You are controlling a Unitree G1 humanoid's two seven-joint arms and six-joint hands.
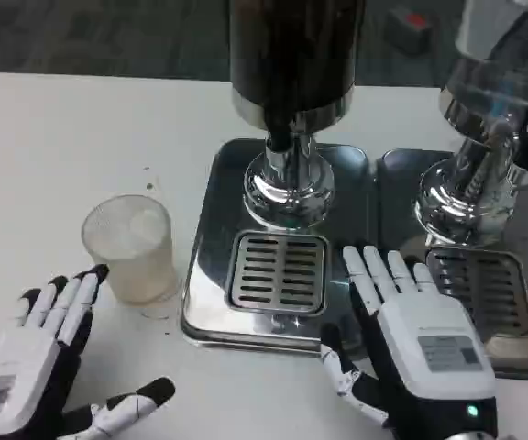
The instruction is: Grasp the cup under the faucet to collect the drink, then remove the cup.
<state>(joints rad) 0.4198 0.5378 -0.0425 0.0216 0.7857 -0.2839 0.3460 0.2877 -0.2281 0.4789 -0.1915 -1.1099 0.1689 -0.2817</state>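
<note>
A clear plastic cup (129, 246) stands upright on the white table (53, 137), left of the dispenser's drip tray (278, 271). It looks light, thin-walled, likely crushable; grip its mid-wall gently. Left hand (39, 353) and right hand (409, 335) are spread, holding nothing.

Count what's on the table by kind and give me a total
Cups: 1, the clear cup
Drink dispensers: 2, one centre, one right
Drip grates: 2, centre, right
Robot hands: 2, left hand, right hand
Total: 7
</note>
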